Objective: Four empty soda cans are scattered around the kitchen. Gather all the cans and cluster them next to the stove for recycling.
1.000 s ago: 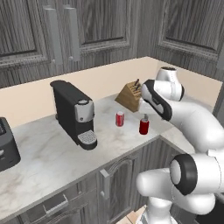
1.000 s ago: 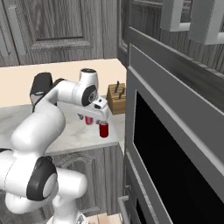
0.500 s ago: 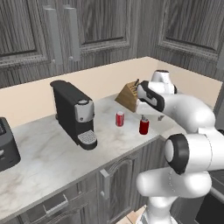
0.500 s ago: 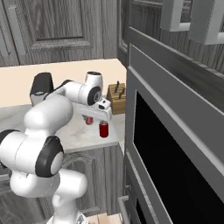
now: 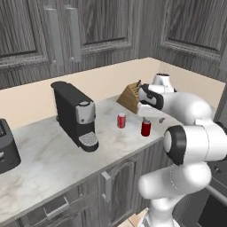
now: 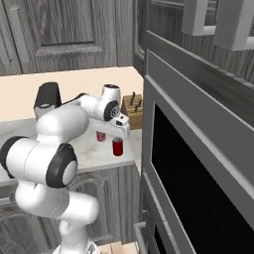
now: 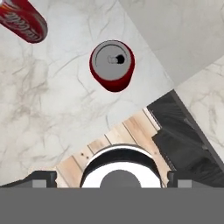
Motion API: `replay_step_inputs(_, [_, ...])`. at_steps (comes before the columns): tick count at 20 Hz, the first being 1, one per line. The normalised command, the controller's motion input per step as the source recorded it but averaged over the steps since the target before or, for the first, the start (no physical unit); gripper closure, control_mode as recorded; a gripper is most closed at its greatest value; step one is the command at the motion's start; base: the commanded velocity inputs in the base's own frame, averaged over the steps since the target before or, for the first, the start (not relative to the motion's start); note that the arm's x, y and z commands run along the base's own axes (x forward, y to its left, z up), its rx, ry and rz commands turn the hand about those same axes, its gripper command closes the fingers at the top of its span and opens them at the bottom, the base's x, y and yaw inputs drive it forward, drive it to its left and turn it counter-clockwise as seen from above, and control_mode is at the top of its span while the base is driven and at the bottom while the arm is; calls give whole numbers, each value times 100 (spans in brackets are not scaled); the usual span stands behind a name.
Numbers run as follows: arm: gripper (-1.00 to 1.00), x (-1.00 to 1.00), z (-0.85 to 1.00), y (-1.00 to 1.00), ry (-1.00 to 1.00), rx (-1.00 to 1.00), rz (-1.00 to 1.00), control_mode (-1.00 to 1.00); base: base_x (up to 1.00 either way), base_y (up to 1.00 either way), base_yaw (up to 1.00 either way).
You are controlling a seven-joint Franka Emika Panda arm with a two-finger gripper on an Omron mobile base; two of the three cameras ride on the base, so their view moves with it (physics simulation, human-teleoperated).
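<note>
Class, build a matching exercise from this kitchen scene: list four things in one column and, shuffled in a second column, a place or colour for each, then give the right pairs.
Things:
1. coffee machine
2. knife block
3. soda can nearest the counter edge
4. gripper

Descriptions:
A. red with a silver top
B. tan wood, by the back wall in the counter's corner
C. open, above the counter near the cans
D. black and silver, left of both cans

Pairs: 1-D, 2-B, 3-A, 4-C

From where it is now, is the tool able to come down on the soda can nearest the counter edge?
No, it must first move over the can. The open tool hangs off to the side of the upright soda can, whose top is uncovered, and the second can stands apart from it.
</note>
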Motion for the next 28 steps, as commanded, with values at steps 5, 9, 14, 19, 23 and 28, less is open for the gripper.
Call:
replay_step_inputs(5, [-100, 20, -16, -9, 0, 0, 0, -100, 0, 0, 0])
replay_step_inputs(9, [-100, 27, -16, -3, 0, 0, 0, -100, 0, 0, 0])
replay_step_inputs(14, [-100, 39, -20, 0, 0, 0, 0, -100, 0, 0, 0])
replay_step_inputs(19, [-100, 36, -19, 0, 0, 0, 0, -100, 0, 0, 0])
replay_step_inputs(23, [-100, 32, -20, 0, 0, 0, 0, -100, 0, 0, 0])
replay_step_inputs(28, [-100, 23, -19, -3, 0, 0, 0, -100, 0, 0, 0])
